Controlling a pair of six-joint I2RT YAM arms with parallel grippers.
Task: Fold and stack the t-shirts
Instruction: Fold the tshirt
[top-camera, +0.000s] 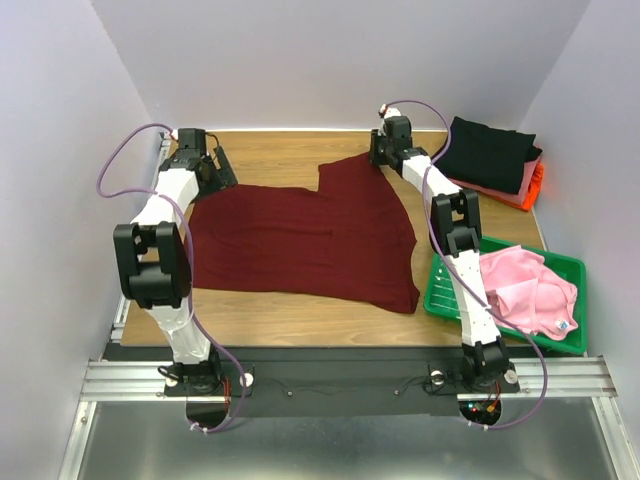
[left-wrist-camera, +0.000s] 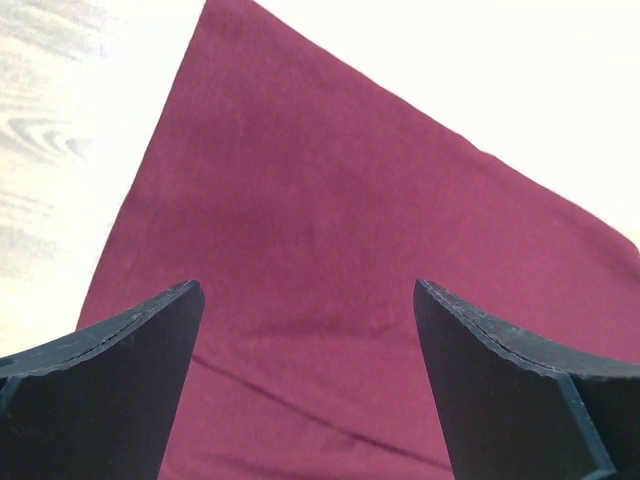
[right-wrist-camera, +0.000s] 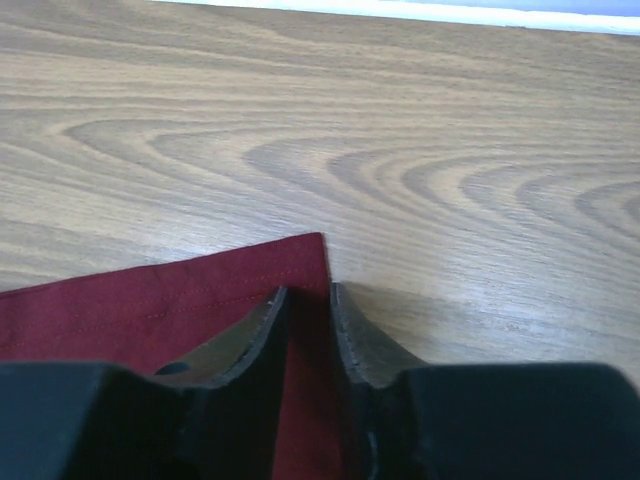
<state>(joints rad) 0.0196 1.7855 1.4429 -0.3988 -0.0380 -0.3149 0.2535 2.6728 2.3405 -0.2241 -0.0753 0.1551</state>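
The dark maroon t-shirt (top-camera: 300, 235) lies spread flat on the wooden table. My left gripper (top-camera: 218, 168) hovers over its far left edge, wide open, and only maroon cloth (left-wrist-camera: 330, 200) shows between its fingers (left-wrist-camera: 308, 290). My right gripper (top-camera: 378, 152) is down at the shirt's far right corner. Its jaws (right-wrist-camera: 310, 290) have narrowed around the hemmed corner (right-wrist-camera: 150, 300), with cloth in the slim gap between them. A light pink t-shirt (top-camera: 525, 285) lies crumpled in the tray. A folded black t-shirt (top-camera: 490, 150) tops a stack over salmon (top-camera: 527, 178) and orange (top-camera: 538, 185) ones.
A green plastic tray (top-camera: 440, 292) sits at the near right beside the right arm. The folded stack occupies the far right corner by the wall. Bare wood (right-wrist-camera: 420, 130) lies beyond the shirt's far corner, up to the back wall.
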